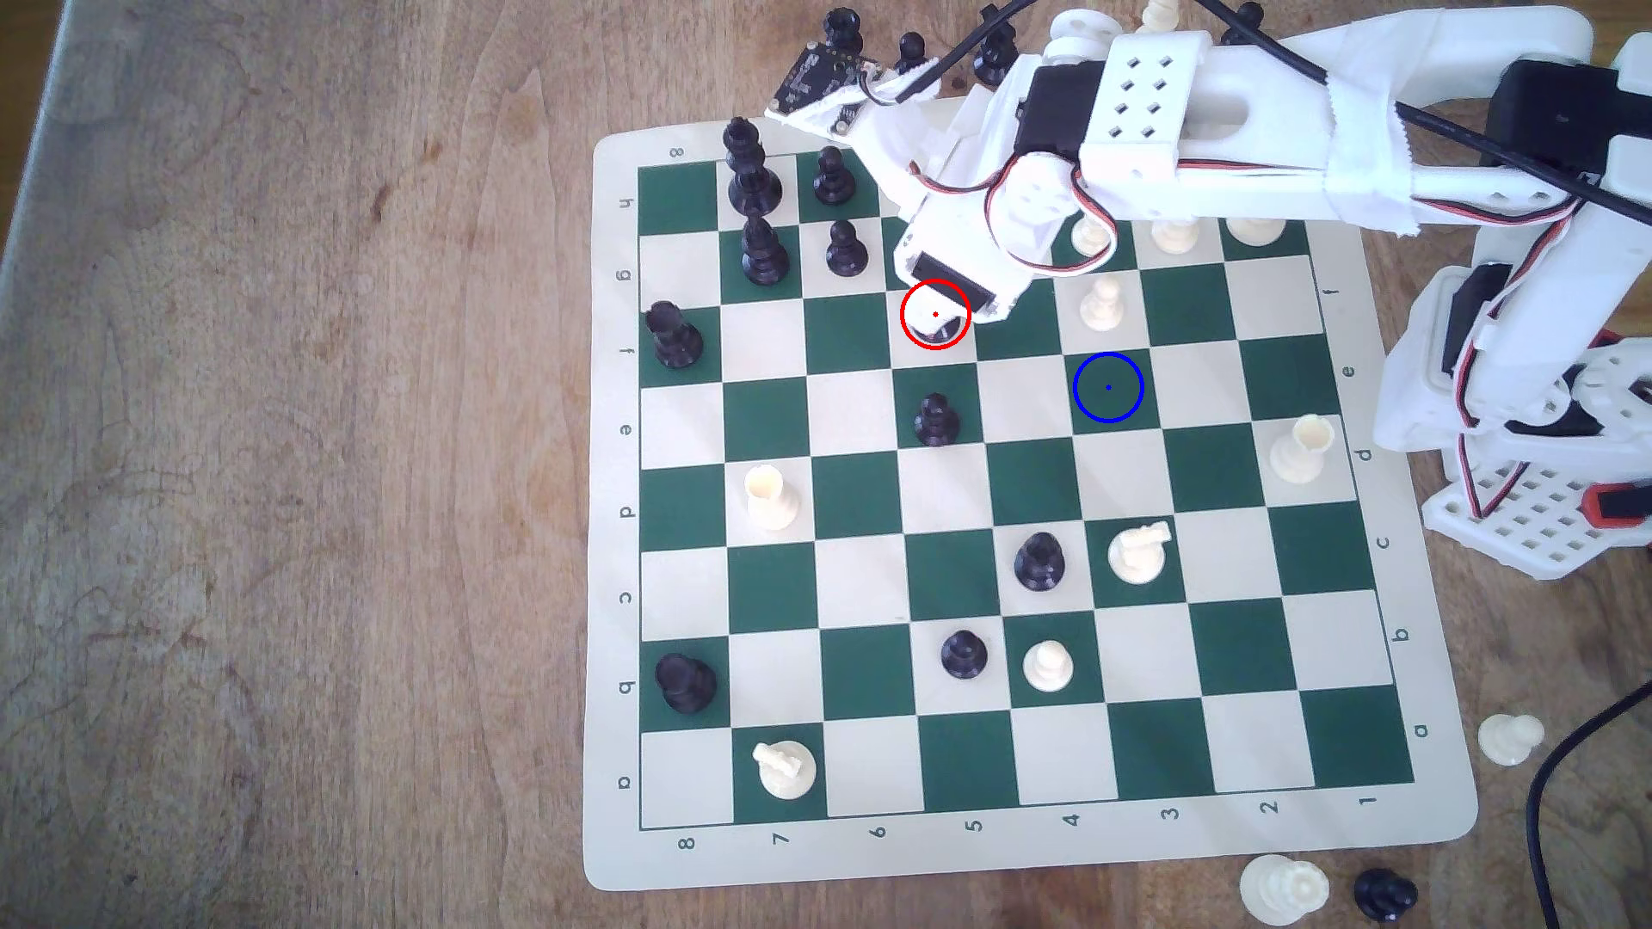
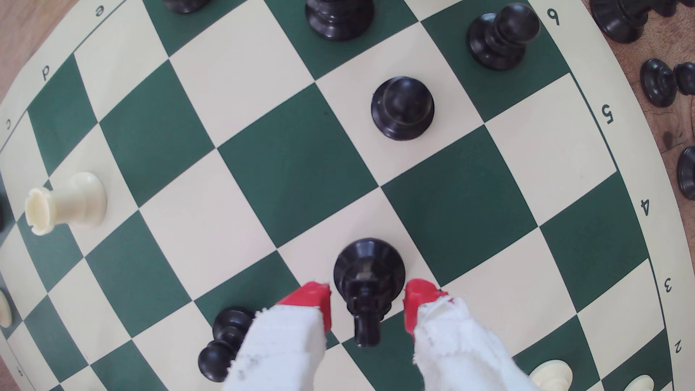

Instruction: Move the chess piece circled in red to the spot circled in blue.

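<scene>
The black knight (image 2: 368,274) stands upright on a cream square of the chess mat (image 1: 617,554). My gripper (image 2: 367,300) is open around it, one red-tipped finger (image 2: 312,300) on each side with a small gap to the piece. In the exterior view my gripper (image 1: 952,295) hangs over the red ring, and only a dark sliver of the knight (image 1: 937,333) shows under it. The blue-ringed dark green square (image 1: 1108,388) lies two files toward the exterior view's right and one row nearer, with nothing standing on it.
A black pawn (image 1: 936,420) stands one square below the red ring in the exterior view, and a white pawn (image 1: 1101,304) just above the blue ring. The same black pawn (image 2: 225,342) sits close beside one finger. More pieces are scattered over the mat and off it.
</scene>
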Tool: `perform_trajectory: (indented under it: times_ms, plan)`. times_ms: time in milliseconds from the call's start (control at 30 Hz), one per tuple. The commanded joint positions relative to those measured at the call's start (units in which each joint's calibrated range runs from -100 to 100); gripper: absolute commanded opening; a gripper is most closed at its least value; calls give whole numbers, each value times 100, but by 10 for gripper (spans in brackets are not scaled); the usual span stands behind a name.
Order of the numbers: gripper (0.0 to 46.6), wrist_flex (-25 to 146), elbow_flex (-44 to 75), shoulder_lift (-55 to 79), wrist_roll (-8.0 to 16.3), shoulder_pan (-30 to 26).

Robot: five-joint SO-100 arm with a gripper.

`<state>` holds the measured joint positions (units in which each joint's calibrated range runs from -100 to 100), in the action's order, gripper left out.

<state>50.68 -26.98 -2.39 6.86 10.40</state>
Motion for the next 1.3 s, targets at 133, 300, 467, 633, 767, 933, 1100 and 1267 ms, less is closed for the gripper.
perform_trajectory:
  times_ms: [133,300,467,633,767,933,1100,1267]
  plan:
    - [109,-129,513,-33,-34,-3]
    - [105,-186,495,18,-34,12]
    - [63,-219,504,78,-29,-58]
    - [3,-219,504,18,-34,-74]
    - [3,-219,513,-109,-34,-74]
    - [3,-195,540,-653,-39,-19]
    - [3,84,186,-1425,-54,-27]
    - [3,84,-911,-2308,-93,-50]
